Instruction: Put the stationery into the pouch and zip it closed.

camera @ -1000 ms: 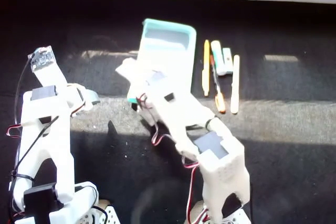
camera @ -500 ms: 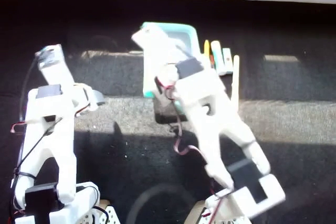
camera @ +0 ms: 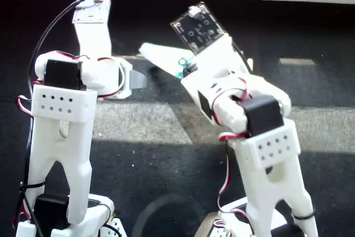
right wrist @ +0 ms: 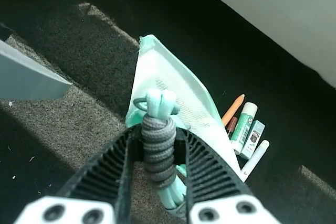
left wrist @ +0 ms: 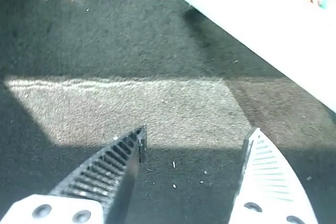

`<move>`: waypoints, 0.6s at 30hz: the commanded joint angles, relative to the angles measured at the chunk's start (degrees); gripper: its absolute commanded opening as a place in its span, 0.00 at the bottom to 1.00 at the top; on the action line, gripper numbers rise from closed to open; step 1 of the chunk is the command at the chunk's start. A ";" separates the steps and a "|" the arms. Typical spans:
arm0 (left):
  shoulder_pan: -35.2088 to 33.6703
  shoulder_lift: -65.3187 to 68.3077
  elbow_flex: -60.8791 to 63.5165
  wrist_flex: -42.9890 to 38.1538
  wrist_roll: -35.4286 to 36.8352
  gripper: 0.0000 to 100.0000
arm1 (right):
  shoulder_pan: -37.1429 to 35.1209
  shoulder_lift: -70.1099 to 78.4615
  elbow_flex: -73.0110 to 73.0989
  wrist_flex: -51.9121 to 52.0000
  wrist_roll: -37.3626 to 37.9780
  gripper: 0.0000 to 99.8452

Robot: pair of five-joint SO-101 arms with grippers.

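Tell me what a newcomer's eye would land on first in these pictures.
First, the right gripper clamped on the grey-and-mint cord pull of the mint pouch, which tilts up from the dark table. Next, the stationery lying in a row beside the pouch, not yet inside. The left gripper hovers open over the table, holding nothing.

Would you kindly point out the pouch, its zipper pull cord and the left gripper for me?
pouch (right wrist: 165, 74), right wrist view, on its pale mesh face.
zipper pull cord (right wrist: 157, 132), right wrist view, on the grey wrapping pinched between the jaws.
left gripper (left wrist: 198, 132), left wrist view, midway between its open fingertips.
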 commanded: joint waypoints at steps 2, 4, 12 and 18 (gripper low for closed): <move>2.68 -0.92 -8.22 2.37 -0.35 0.30 | 0.66 -4.26 -1.36 0.57 0.79 0.01; 2.59 -0.92 -9.36 2.29 -0.35 0.30 | 0.75 -3.30 -1.19 0.75 0.88 0.01; 2.95 -0.92 -12.70 2.20 1.41 0.30 | 0.66 2.24 -2.51 0.31 0.88 0.01; 2.95 -0.57 -12.35 2.37 10.11 0.30 | 0.66 6.90 -9.01 0.66 0.88 0.01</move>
